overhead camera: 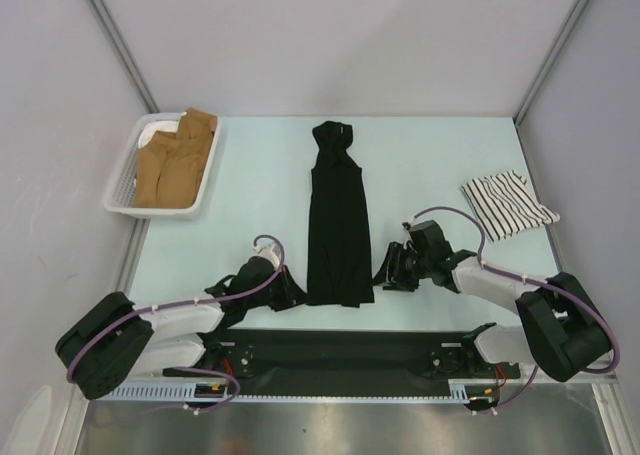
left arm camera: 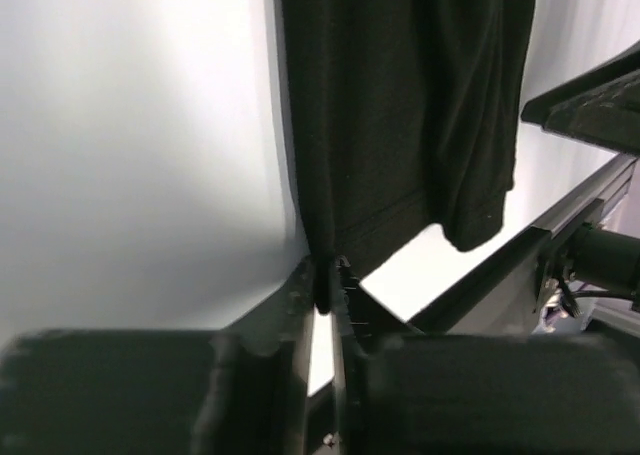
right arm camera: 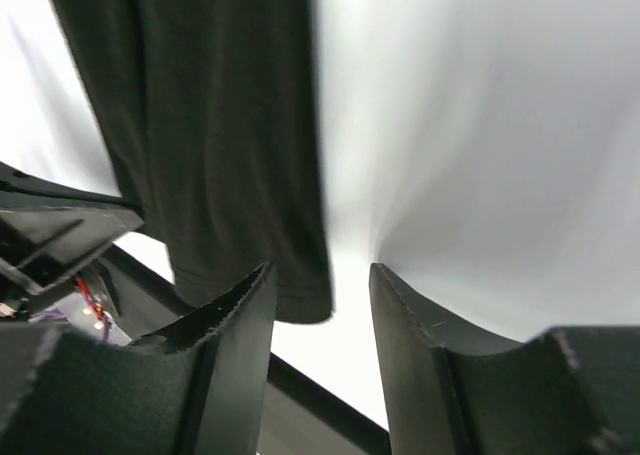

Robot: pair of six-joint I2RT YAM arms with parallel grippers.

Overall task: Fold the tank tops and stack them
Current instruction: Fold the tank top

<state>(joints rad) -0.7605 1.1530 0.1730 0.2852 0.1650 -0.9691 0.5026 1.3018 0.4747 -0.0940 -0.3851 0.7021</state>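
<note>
The black tank top [overhead camera: 338, 215] lies as a long narrow strip down the middle of the table, neck end far, hem near. My left gripper [overhead camera: 297, 293] is at its near left hem corner. In the left wrist view the gripper [left arm camera: 328, 270] is shut on that corner of the black top [left arm camera: 400, 105]. My right gripper [overhead camera: 383, 273] sits just right of the near right hem corner. In the right wrist view it [right arm camera: 322, 275] is open and empty, with the black top's corner [right arm camera: 210, 125] just beyond its left finger. The striped tank top [overhead camera: 508, 205] lies folded at the right.
A white basket [overhead camera: 150, 212] with brown garments [overhead camera: 175, 160] stands at the far left. Grey walls close in the table on the left, back and right. The arm bases and a black rail run along the near edge.
</note>
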